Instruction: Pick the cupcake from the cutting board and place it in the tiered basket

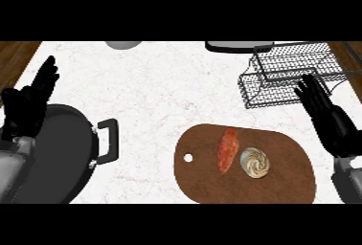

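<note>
Round cupcake with swirled cream-coloured frosting [254, 162] sitting on the brown oval wooden cutting board [283, 191], right of centre on that board, near edge of the white marbled counter [163, 91]. Lying just to its left, close but seemingly not touching: an elongated orange-red vegetable, perhaps a sweet potato [228, 149], long axis running near to far with a slight lean to the right at the far end. No clear long axis on the cupcake itself, being round from above.

Right robot hand [326, 117] up at the right side, fingers straight and spread, holding nothing, with fingertips overlapping the basket's lower tier in view. Cupcake down and to the left of it, nearer in the scene. Clearly the closer hand for the pick. Left robot hand [28, 103] resting open at the far left edge, fingers up, well apart from the board.

Dark wire tiered basket [283, 72] at the far right, both tiers showing nothing inside. Basket beyond the board, so likely a short carry away and slightly right once lifted.

Large black pan with a loop handle [60, 153] at the near left, nothing visible in it. Grey rounded object [124, 45] and a dark-rimmed pale object [233, 46] cut off at the far edge; contents not discernible.
</note>
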